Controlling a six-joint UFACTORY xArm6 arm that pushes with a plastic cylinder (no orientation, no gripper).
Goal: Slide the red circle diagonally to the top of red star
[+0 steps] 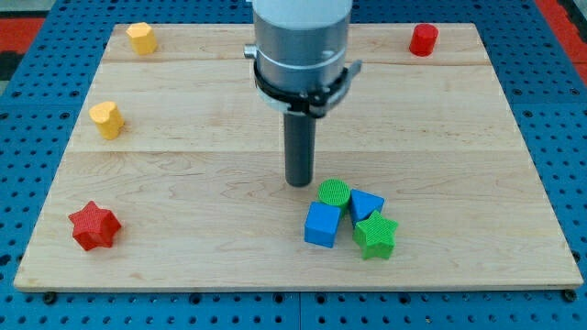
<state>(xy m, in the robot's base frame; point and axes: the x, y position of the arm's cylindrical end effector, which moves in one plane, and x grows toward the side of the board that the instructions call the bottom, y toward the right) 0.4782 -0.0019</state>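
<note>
We begin at the left of the wooden board [183,119], where the red star [94,225] lies near the near-left corner, well apart from everything else. Farther back on that side sits a yellow block [106,119], its shape hard to make out but perhaps a heart, and beyond it, near the far-left corner, a yellow hexagonal block [141,38].

Toward the middle, our arm comes down from the view's top as a grey cylinder ending in a straight dark rod. My tip [299,183] rests on bare wood and holds nothing; as a plain rod it has nothing that opens or closes. It stands just to the left of, and slightly beyond, the green circle [334,194], very close to it, though we cannot tell whether the two touch.

That green circle belongs to a tight cluster right of centre on the near part of the board: the blue cube [322,225] sits in front of it, the blue triangle [366,204] beside it on the right, and the green star [375,235] nearest and rightmost.

The red circle [423,39] stands alone near the far-right corner, well apart from my tip and diagonally across the board from the red star.
</note>
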